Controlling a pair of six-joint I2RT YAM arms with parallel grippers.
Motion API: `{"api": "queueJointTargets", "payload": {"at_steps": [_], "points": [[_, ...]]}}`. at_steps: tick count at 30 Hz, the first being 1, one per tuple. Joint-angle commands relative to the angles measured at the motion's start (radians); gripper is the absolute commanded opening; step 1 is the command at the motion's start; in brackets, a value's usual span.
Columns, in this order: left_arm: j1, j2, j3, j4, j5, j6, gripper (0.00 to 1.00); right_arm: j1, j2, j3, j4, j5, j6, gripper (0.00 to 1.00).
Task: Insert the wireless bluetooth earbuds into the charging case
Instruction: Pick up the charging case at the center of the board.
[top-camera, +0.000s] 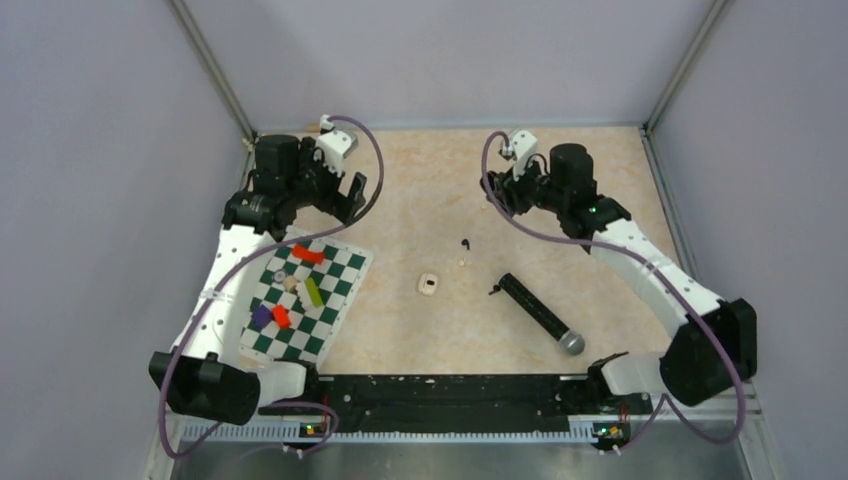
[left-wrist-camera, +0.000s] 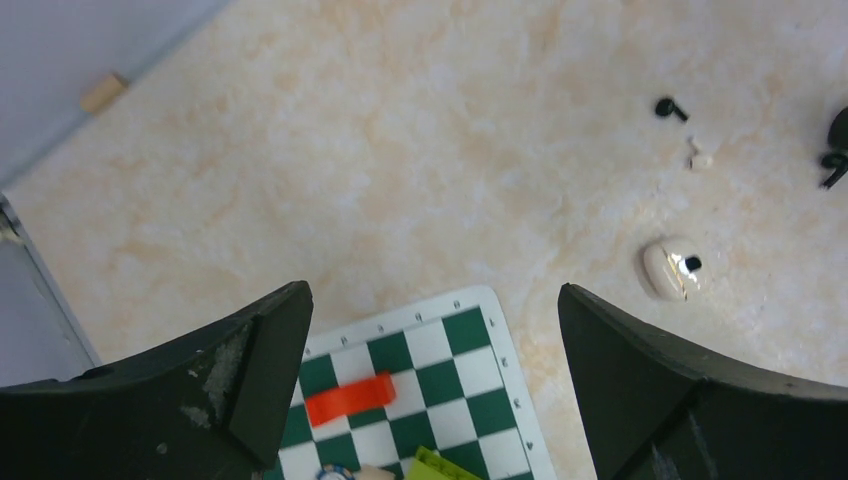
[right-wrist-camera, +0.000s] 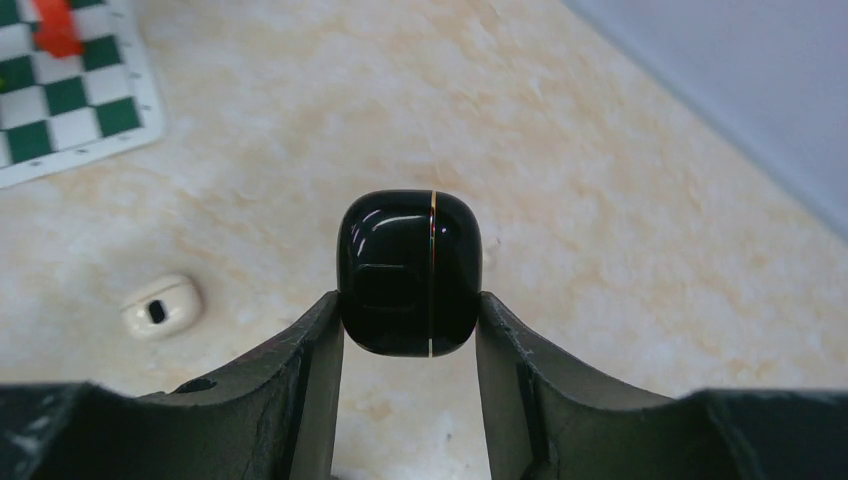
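One dark earbud (left-wrist-camera: 670, 107) lies beside a whitish earbud (left-wrist-camera: 700, 158) on the table (left-wrist-camera: 400, 150). Your right gripper (right-wrist-camera: 410, 312) clamps the black charging case (right-wrist-camera: 408, 265); your left gripper (left-wrist-camera: 432, 300) gapes wide near the checkered mat (left-wrist-camera: 425, 345).

The left arm (top-camera: 215, 290) and right arm (top-camera: 650, 265) are each wearing white shells along the long links and bulky black housings at the joints. A purple cable (top-camera: 381, 165) is looping alongside each one. Green lights (top-camera: 313, 430) are glowing at their near ends. The jaws are showing matte black, curved, scuffed faces.
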Motion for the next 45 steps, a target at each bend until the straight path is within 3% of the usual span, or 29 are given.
{"api": "queueJointTargets", "payload": {"at_steps": [1, 7, 15, 29, 40, 45], "points": [[-0.045, 0.083, 0.235, -0.073, 0.107, 0.015, 0.99, 0.139, -0.142, 0.006, 0.046, -0.037, -0.105, 0.35], [-0.167, 0.158, 0.322, -0.026, 0.364, -0.098, 0.99, 0.161, -0.304, -0.138, 0.163, -0.102, -0.107, 0.36], [-0.304, 0.296, 0.356, 0.177, 0.549, -0.399, 0.99, 0.159, -0.417, -0.275, 0.247, -0.201, -0.133, 0.36], [-0.389, 0.429, 0.353, 0.280, 0.590, -0.555, 0.99, 0.160, -0.396, -0.317, 0.297, -0.236, -0.109, 0.37], [-0.410, 0.433, 0.293, 0.293, 0.567, -0.544, 0.88, 0.160, -0.392, -0.334, 0.338, -0.194, -0.101, 0.37], [-0.417, 0.447, 0.291, 0.297, 0.555, -0.551, 0.78, 0.160, -0.394, -0.337, 0.337, -0.206, -0.107, 0.37]]}}
